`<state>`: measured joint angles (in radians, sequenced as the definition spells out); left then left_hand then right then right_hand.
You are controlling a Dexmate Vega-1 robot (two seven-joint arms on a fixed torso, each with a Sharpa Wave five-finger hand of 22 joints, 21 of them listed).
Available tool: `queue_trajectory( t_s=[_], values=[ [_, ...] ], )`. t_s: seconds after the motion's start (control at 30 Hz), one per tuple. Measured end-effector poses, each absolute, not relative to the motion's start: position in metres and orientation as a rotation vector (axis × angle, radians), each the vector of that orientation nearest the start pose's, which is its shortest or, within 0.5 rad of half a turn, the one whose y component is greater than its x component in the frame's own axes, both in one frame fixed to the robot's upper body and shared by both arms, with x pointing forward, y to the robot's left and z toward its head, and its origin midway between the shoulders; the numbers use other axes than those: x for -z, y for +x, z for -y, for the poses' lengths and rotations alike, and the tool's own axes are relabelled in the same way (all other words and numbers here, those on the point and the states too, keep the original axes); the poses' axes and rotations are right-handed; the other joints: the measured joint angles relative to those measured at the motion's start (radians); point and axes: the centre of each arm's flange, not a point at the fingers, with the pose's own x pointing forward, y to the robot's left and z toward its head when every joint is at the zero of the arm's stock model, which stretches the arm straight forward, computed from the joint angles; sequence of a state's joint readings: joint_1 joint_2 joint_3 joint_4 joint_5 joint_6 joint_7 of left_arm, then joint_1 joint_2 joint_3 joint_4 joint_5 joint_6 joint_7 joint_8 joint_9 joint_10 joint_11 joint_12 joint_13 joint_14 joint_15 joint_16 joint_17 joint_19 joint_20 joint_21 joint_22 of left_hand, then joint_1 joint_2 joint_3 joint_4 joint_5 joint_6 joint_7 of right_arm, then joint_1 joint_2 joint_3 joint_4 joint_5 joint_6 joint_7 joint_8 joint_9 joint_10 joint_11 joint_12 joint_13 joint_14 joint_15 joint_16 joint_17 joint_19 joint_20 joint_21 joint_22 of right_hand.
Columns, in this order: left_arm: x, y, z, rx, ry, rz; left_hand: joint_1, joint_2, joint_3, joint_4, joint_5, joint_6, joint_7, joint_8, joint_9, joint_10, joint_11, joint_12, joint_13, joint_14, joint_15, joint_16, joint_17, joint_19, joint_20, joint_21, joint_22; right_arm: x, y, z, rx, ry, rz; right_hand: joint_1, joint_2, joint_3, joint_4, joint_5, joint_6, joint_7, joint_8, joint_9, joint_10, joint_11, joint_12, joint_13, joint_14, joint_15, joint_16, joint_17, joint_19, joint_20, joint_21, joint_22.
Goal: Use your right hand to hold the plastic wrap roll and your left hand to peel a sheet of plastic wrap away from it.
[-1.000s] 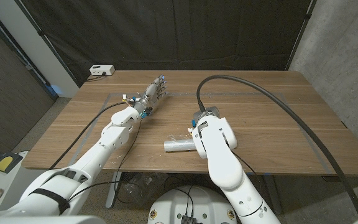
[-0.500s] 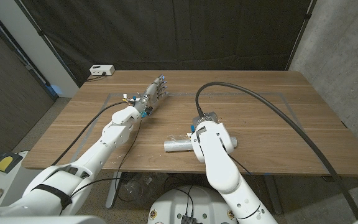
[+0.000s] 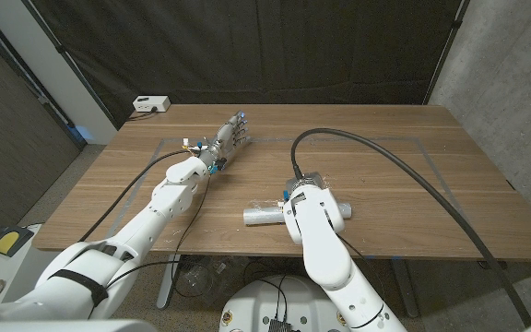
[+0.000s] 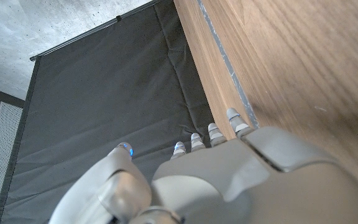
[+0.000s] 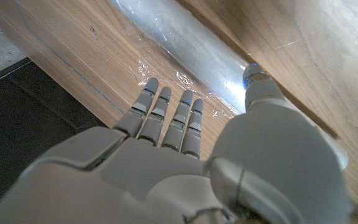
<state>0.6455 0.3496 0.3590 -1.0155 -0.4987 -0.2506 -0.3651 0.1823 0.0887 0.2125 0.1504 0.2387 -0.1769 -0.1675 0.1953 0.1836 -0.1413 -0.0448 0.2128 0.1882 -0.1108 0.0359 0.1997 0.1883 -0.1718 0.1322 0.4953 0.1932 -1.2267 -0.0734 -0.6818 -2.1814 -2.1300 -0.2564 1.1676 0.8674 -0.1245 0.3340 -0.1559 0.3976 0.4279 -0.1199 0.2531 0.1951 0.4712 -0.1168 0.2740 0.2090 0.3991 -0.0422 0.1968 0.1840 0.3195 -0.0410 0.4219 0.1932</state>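
Note:
The plastic wrap roll (image 3: pixel 264 214) lies on its side near the table's front edge, with a loose crinkled film edge beside it. My right forearm (image 3: pixel 313 217) crosses over its middle and hides the hand from above. In the right wrist view my right hand (image 5: pixel 166 155) hovers by the roll (image 5: pixel 179 53) with its fingers (image 5: pixel 166 115) straight and apart; the thumb tip reaches the roll's side and nothing is gripped. My left hand (image 3: pixel 229 136) is far from the roll, at the back left of the table, fingers extended and holding nothing; it also appears in the left wrist view (image 4: pixel 229 177).
A thick grey cable (image 3: pixel 404 157) arcs from my right wrist over the table's right half. A taped rectangle outline (image 3: pixel 431 140) marks the wooden table (image 3: pixel 395 124). A white box (image 3: pixel 150 104) sits on the back left corner. A black curtain hangs behind.
My right hand has come down a little, and the forearm still lies across the roll. The left hand and the roll have stayed put.

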Motion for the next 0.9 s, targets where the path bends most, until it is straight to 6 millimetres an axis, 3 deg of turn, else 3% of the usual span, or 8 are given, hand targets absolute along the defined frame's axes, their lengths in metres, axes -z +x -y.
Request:
queue_trajectory(
  t_s=[0.1,0.4,0.9],
  values=[
    [0.01,0.695,-0.24,0.456,0.087,0.528,0.0,0.0,0.0,0.0,0.0,0.0,0.0,0.0,0.0,0.0,0.0,0.0,0.0,0.0,0.0,0.0,0.0,0.0,0.0,0.0,0.0,0.069,0.441,0.03,-0.038,-1.942,-0.04,0.0,0.0,0.0,0.0,0.0,0.01,-0.01,0.006,0.0,0.0,0.0,0.0,0.0,0.001,0.001,0.0,0.0,0.0,0.0,0.0,0.0],
    [0.01,0.696,-0.239,0.461,0.088,0.526,-0.013,0.008,0.0,0.0,0.0,0.0,0.0,0.0,0.0,0.0,0.0,0.0,0.0,0.0,0.0,0.0,0.0,0.0,0.0,0.0,0.0,0.076,0.446,0.028,-0.05,-1.94,-0.041,0.004,-0.004,0.0,0.0,0.006,0.014,-0.007,0.006,0.0,0.011,-0.011,0.004,0.0,0.006,-0.003,0.0,0.0,0.0,0.0,0.004,0.0],
    [0.011,0.693,-0.24,0.463,0.093,0.523,-0.022,-0.001,-0.008,0.0,0.005,0.0,0.0,0.0,0.0,0.0,0.0,0.0,0.0,0.0,0.0,0.0,0.0,0.0,0.0,-0.004,0.0,0.086,0.451,0.029,-0.059,-1.937,-0.054,0.02,0.012,0.009,0.009,0.017,0.08,-0.023,0.021,0.0,0.059,-0.013,0.015,0.0,0.068,-0.005,0.008,0.0,0.027,-0.002,0.015,0.005]
  ],
)
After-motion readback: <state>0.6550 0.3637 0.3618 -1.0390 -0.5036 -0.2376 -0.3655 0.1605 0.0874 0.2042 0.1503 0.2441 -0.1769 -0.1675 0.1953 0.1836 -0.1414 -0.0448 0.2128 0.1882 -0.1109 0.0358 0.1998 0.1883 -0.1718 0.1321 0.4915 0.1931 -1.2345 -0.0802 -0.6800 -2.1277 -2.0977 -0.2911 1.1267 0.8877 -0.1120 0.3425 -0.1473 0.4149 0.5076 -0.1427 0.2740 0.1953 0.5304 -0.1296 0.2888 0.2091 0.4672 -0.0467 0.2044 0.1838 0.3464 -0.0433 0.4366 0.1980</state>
